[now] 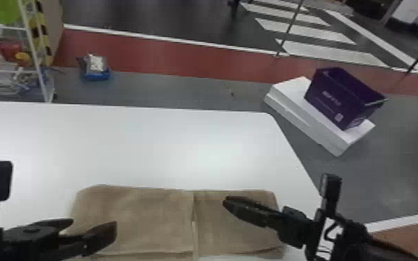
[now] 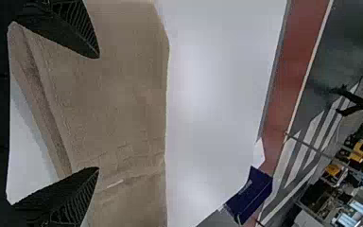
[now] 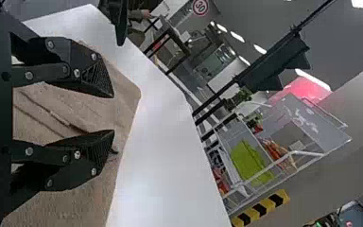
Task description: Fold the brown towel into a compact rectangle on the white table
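In the head view the brown towel (image 1: 149,217) lies spread near the white table's (image 1: 121,145) front edge, with a seam or overlap running across its right part. My left gripper (image 1: 89,225) is over the towel's left part, fingers apart. Over its right part is my right gripper (image 1: 226,202). The left wrist view has the left gripper (image 2: 98,112) open above the towel (image 2: 118,104), nothing between its fingers; a darker fold edge runs along the cloth. From the right wrist, the right gripper (image 3: 113,113) stands open over the creased towel (image 3: 123,101).
Beyond the table's right corner, a purple box (image 1: 340,97) rests on white boxes (image 1: 302,114) on the floor. A wire rack (image 1: 31,69) stands past the far left edge, and a small blue tray (image 1: 95,73) lies on the floor beside it.
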